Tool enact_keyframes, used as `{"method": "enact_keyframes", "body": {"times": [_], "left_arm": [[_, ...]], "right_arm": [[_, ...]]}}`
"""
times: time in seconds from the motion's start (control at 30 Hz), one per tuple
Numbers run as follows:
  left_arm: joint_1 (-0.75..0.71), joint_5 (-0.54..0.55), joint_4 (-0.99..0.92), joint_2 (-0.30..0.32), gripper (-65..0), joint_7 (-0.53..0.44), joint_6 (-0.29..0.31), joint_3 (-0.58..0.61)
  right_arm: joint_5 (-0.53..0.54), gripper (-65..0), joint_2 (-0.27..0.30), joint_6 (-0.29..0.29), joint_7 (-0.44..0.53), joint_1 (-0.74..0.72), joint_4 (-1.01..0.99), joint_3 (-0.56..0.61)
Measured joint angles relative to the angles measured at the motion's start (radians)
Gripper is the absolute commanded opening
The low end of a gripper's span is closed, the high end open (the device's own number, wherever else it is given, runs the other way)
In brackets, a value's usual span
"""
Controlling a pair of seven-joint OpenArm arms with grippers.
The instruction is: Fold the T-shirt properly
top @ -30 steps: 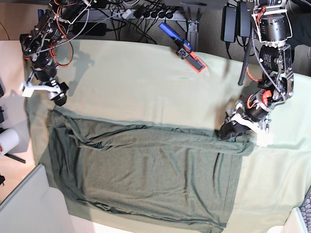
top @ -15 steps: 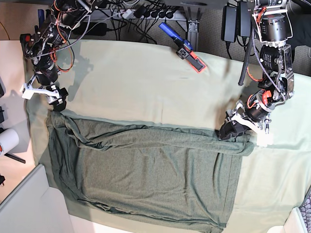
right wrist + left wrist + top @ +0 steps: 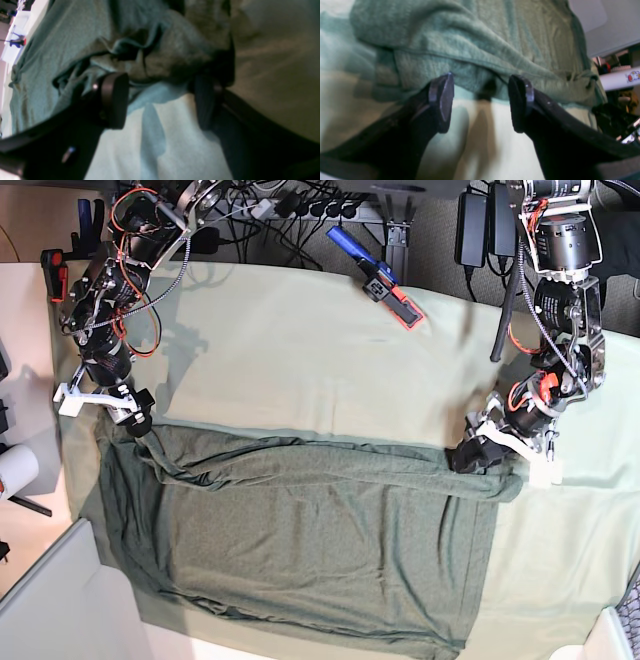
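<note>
Your T-shirt point(image 3: 300, 530) lies spread flat on the pale green cloth sheet point(image 3: 300, 350) covering the table, its upper edge folded over into a long rumpled band. Your left gripper point(image 3: 478, 452) sits low at the band's end on the base view's right, fingers point(image 3: 442, 100) spread wide with the fabric edge just ahead of them, nothing pinched. Your right gripper point(image 3: 118, 408) is at the opposite corner, fingers point(image 3: 113, 100) likewise parted around bunched fabric, not clamped.
</note>
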State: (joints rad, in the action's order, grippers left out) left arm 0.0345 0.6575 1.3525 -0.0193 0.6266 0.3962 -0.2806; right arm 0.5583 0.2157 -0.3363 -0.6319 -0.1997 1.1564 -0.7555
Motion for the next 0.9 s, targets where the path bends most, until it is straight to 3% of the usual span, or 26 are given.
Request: {"method": "enact_keyframes", "body": {"times": [0.47,0.83,0.9], "left_arm": [[0.122,-0.021,-0.177,0.003,-27.0,-0.041,0.0,0.0],[0.129,-0.06,-0.18,-0.001,-27.4,-0.063,-0.049,0.0],[0.13,-0.063,-0.179,-0.003,-31.2,-0.065,-0.074,0.003]], "right_arm": [[-0.052,-24.3,0.003,0.003,0.016,-0.02,-0.005,0.0],[-0.108,-24.4,0.003,0.049,0.053,-0.063,-0.02,0.021],[-0.119,-24.5,0.006,0.053,0.064,-0.083,-0.045,0.038]]}}
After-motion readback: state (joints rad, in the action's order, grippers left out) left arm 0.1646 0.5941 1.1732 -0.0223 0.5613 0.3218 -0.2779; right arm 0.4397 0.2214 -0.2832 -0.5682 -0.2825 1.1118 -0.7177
